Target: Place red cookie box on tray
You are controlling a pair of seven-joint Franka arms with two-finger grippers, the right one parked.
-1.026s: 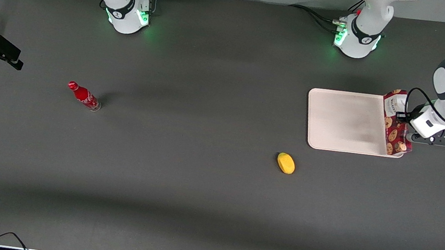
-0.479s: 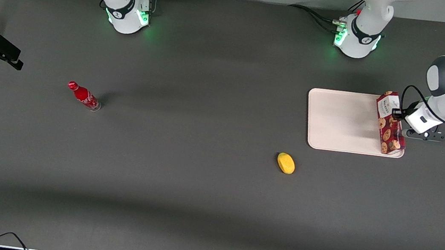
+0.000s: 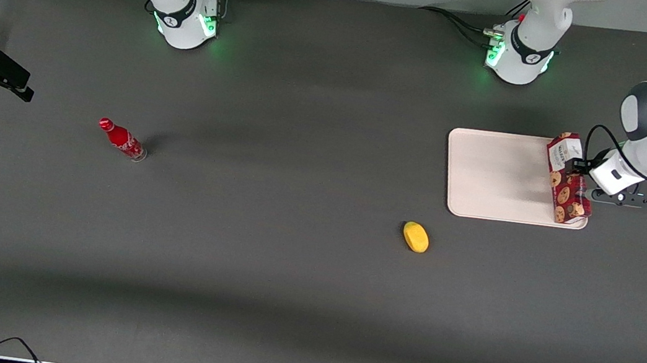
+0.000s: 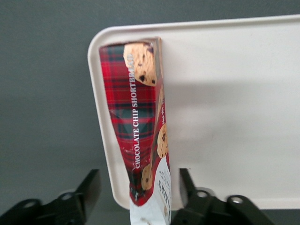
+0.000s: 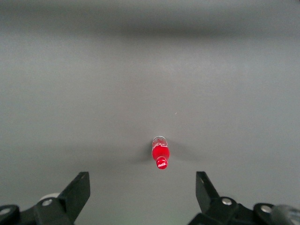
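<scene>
The red cookie box (image 3: 567,179) stands on its long narrow edge on the tray (image 3: 499,176), along the short rim toward the working arm's end. Its white label end is the one farther from the front camera. My left gripper (image 3: 580,178) is near the box's white label end, level with it. In the left wrist view the box (image 4: 140,112) runs away from the camera over the tray (image 4: 234,93). The gripper (image 4: 138,174) is open there: both black fingers (image 4: 91,183) stand apart from the box's sides, with gaps showing.
A yellow oval fruit-like object (image 3: 415,237) lies on the dark table, nearer the front camera than the tray. A red bottle (image 3: 122,140) stands toward the parked arm's end and shows in the right wrist view (image 5: 160,154).
The box moved from hanging tilted over the tray's outer rim to sitting on the tray. Over the last half second the arm has shifted only slightly.
</scene>
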